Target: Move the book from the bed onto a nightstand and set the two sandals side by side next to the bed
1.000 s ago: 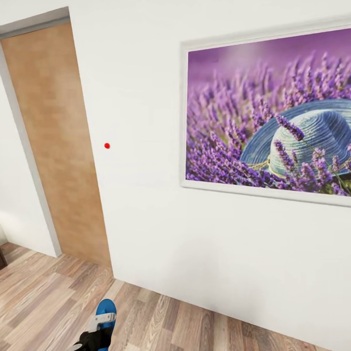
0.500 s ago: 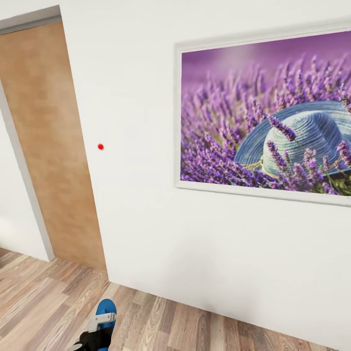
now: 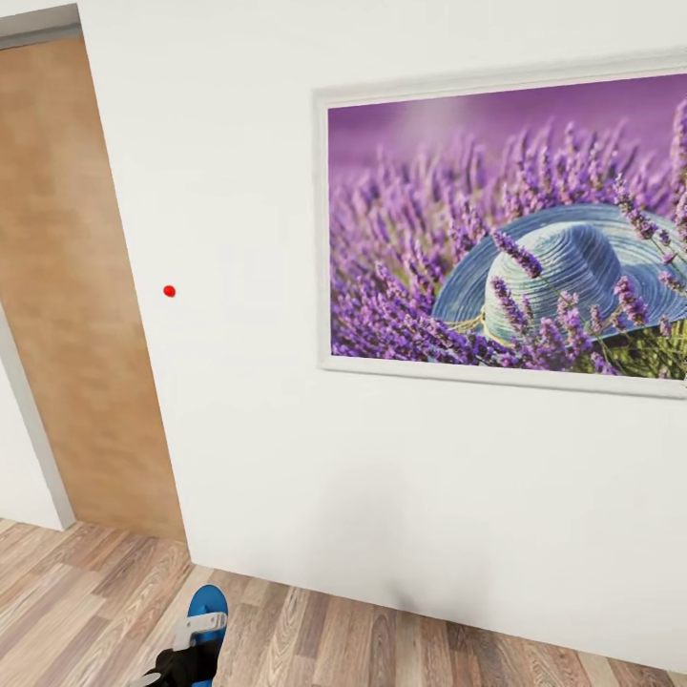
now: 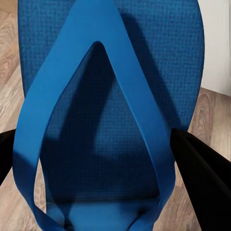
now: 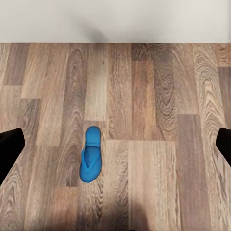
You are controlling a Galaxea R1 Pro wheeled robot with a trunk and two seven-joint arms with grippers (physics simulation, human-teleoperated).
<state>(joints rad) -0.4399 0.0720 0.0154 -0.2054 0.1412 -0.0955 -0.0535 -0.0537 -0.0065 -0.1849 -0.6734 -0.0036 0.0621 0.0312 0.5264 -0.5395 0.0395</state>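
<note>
My left gripper (image 3: pixel 187 647) sits at the bottom edge of the head view, shut on a bright blue sandal (image 3: pixel 208 604) whose rounded end sticks out past the fingers. Up close in the left wrist view, that sandal (image 4: pixel 110 120) lies strap-side toward the camera, with the black fingers (image 4: pixel 195 168) pressed against its two sides. The other blue sandal (image 5: pixel 90 161) lies alone on the wood plank floor (image 5: pixel 159 120), below my right gripper (image 5: pixel 115 144). That gripper is open and holds nothing. The book, the bed and the nightstand are out of view.
A white wall (image 3: pixel 239 429) stands close ahead, carrying a large framed lavender-and-hat picture (image 3: pixel 506 229) and a small red dot (image 3: pixel 169 291). A light wooden door (image 3: pixel 67 286) is at the left. Plank floor (image 3: pixel 86 601) runs along the wall's base.
The whole head view has shifted: door, red dot and picture have slid left in the frame, so the camera has turned right. The left gripper still holds the sandal the same way.
</note>
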